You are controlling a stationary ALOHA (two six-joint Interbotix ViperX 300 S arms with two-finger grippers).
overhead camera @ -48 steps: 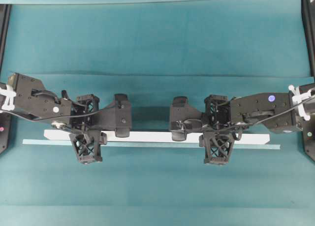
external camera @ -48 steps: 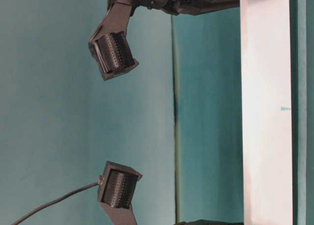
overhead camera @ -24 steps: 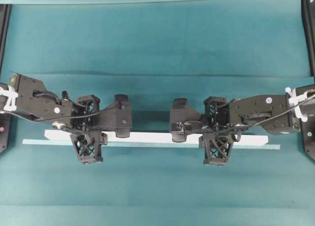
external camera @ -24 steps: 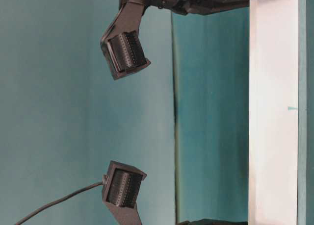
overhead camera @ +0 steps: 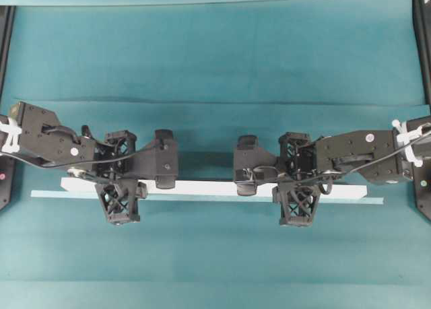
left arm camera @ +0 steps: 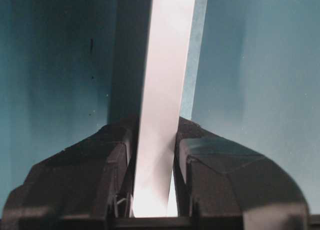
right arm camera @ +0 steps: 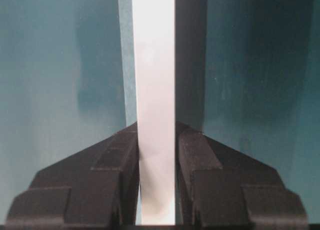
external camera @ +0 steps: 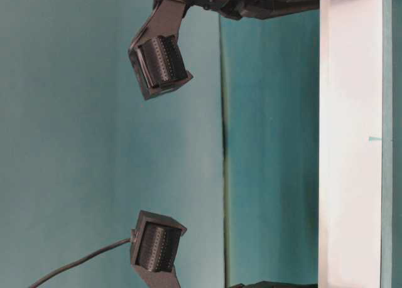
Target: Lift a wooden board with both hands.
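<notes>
A teal cloth covers the counter (overhead camera: 215,53). Nearest in the wrist views, the left hand (left arm camera: 152,175) and right hand (right arm camera: 156,175) each pinch the wooden board (overhead camera: 209,186) between their fingers. Beyond, the board has not risen over the last second and is still down at the table, level across both grips.

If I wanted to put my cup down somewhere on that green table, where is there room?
The cloth is bare behind the arms and also in front of the board. The middle band is crowded: both pincers, left and right, clamp the board.
</notes>
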